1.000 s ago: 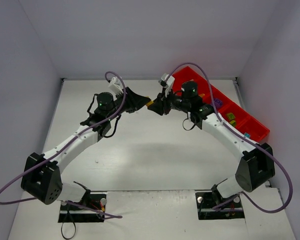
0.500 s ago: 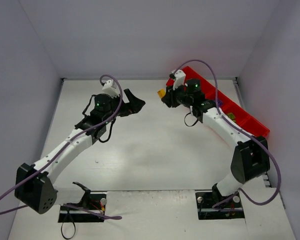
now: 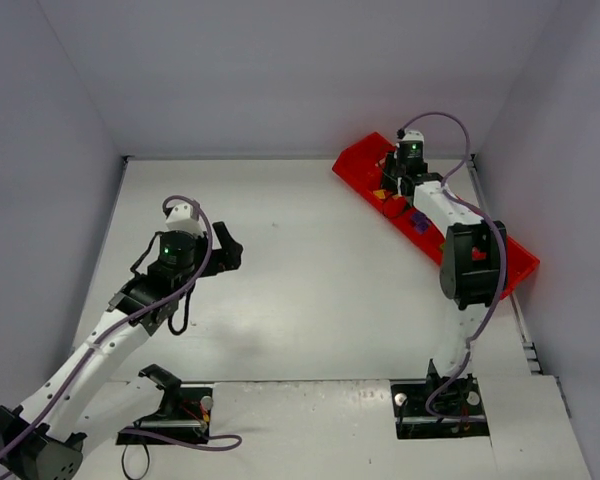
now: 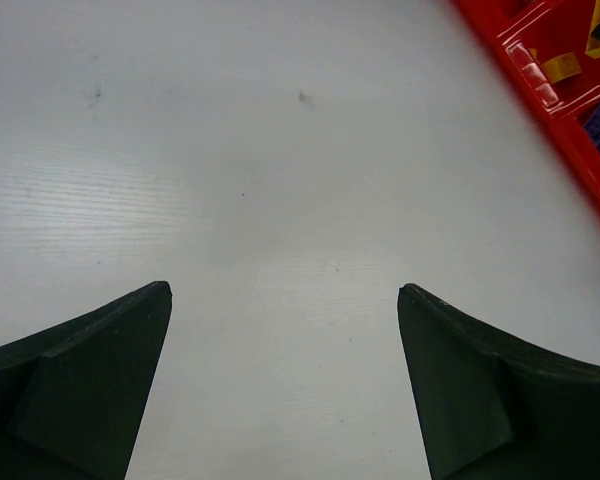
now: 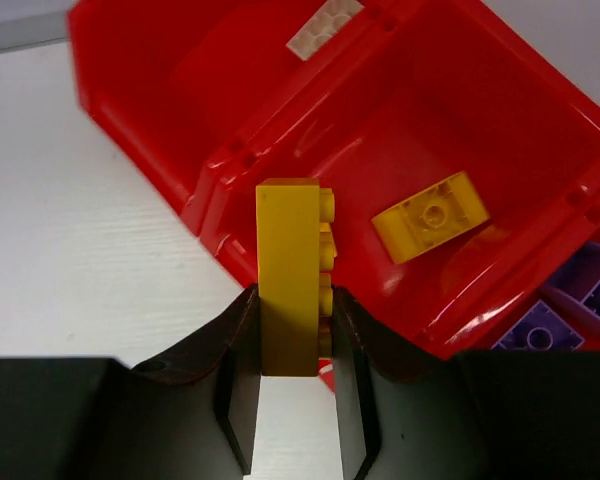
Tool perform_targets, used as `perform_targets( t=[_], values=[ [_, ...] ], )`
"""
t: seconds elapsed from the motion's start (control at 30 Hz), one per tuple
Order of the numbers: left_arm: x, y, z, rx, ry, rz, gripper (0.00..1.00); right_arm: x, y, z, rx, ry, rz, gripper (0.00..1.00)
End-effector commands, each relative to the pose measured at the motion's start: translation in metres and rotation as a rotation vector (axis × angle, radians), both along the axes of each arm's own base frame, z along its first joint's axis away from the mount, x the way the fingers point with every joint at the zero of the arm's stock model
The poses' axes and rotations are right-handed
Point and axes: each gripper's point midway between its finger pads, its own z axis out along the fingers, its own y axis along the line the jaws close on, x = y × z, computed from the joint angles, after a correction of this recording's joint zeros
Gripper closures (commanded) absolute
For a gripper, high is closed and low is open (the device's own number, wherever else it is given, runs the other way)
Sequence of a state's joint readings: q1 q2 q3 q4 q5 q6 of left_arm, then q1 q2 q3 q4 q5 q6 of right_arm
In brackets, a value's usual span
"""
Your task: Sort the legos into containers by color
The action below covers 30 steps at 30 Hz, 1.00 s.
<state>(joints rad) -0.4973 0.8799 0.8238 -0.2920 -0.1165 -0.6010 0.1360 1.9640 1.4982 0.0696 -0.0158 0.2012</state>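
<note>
Step in hand is the drop-off of one orange-yellow lego. The right gripper (image 5: 292, 335) is clamped on a yellow brick (image 5: 288, 270), which stands on end between the jaws with its studs facing sideways. In the right wrist view it hangs just at the near wall of the red tray (image 5: 160, 130), at the compartment second from the tray's end. I can't tell whether it is fully past the rim. A second yellow brick (image 5: 430, 215) lies flat on that compartment's floor, so I judge this is the yellow bin and the right target. The next compartment along holds purple bricks (image 5: 540, 325). The end compartment holds a pale, whitish brick. The left gripper (image 4: 285, 295) is well apart from the tray, over bare table (image 4: 230, 150), jaws wide apart with nothing between them. The tray only clips the corner of its view. For the next move I'd nudge the right gripper a bit further in over the compartment floor, clear of the wall, then let the jaws part so the brick drops beside the other yellow one. If released too near the rim, it could tip back onto the table. Loose legos outside the tray: none visible from overhead.
</note>
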Motion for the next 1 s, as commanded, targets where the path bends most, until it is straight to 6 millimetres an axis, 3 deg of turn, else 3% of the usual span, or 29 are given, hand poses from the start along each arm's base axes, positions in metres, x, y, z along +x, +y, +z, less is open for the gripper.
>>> perform_targets(
  t=[0.0,0.17,0.27,0.4,0.5,0.53,0.57,0.6,0.63,0.67,0.7,0.73,0.77,0.8,0.83,0.87,0.9,0.93,0.97],
  values=[
    [-0.006,0.018,0.007,0.030,-0.014,0.061,0.12,0.027,-0.018,0.015,-0.011,-0.047,-0.099,0.78],
    [-0.014,0.033,0.007,0.067,0.015,0.115,0.11,0.045,-0.030,0.006,-0.006,-0.030,-0.125,0.47],
    [-0.017,0.039,0.009,0.098,0.024,0.123,0.11,0.045,-0.027,0.029,0.002,-0.070,-0.111,0.33],
    [-0.019,0.046,0.017,0.116,0.015,0.144,0.11,0.032,-0.020,0.063,0.020,-0.120,-0.070,0.29],
    [-0.019,0.048,0.021,0.124,0.008,0.147,0.11,0.007,-0.013,0.093,0.043,-0.160,-0.023,0.28],
    [-0.019,0.047,0.024,0.123,0.003,0.140,0.11,-0.006,-0.012,0.122,0.053,-0.210,-0.007,0.27],
    [-0.019,0.047,0.025,0.131,-0.001,0.132,0.11,-0.019,-0.013,0.115,0.050,-0.190,0.000,0.27],
    [-0.019,0.046,0.029,0.135,-0.007,0.126,0.11,-0.028,-0.012,0.123,0.050,-0.204,0.014,0.26],
    [-0.019,0.047,0.031,0.152,-0.011,0.114,0.11,-0.045,-0.012,0.151,0.051,-0.259,0.031,0.24],
    [-0.019,0.047,0.033,0.159,-0.015,0.110,0.11,-0.059,-0.013,0.143,0.048,-0.240,0.037,0.22],
    [-0.020,0.048,0.034,0.171,-0.013,0.104,0.11,-0.070,-0.013,0.149,0.046,-0.250,0.047,0.19],
    [-0.020,0.048,0.039,0.182,-0.024,0.099,0.11,-0.088,-0.014,0.175,0.042,-0.307,0.064,0.14],
    [-0.020,0.049,0.042,0.188,-0.030,0.095,0.11,-0.103,-0.014,0.163,0.035,-0.270,0.076,0.13],
    [-0.021,0.050,0.043,0.194,-0.031,0.095,0.11,-0.114,-0.015,0.168,0.033,-0.279,0.078,0.10],
    [-0.021,0.051,0.048,0.197,-0.041,0.094,0.11,-0.132,-0.017,0.189,0.032,-0.330,0.080,0.04],
    [-0.022,0.053,0.050,0.198,-0.047,0.100,0.11,-0.143,-0.018,0.187,0.030,-0.318,0.081,0.01],
    [-0.023,0.054,0.052,0.199,-0.047,0.099,0.11,-0.154,-0.019,0.184,0.029,-0.311,0.083,0.00],
    [-0.024,0.055,0.057,0.199,-0.060,0.101,0.11,-0.170,-0.021,0.201,0.030,-0.355,0.084,0.00],
    [-0.026,0.057,0.057,0.201,-0.061,0.104,0.11,-0.181,-0.023,0.200,0.030,-0.346,0.080,0.00]
  ],
)
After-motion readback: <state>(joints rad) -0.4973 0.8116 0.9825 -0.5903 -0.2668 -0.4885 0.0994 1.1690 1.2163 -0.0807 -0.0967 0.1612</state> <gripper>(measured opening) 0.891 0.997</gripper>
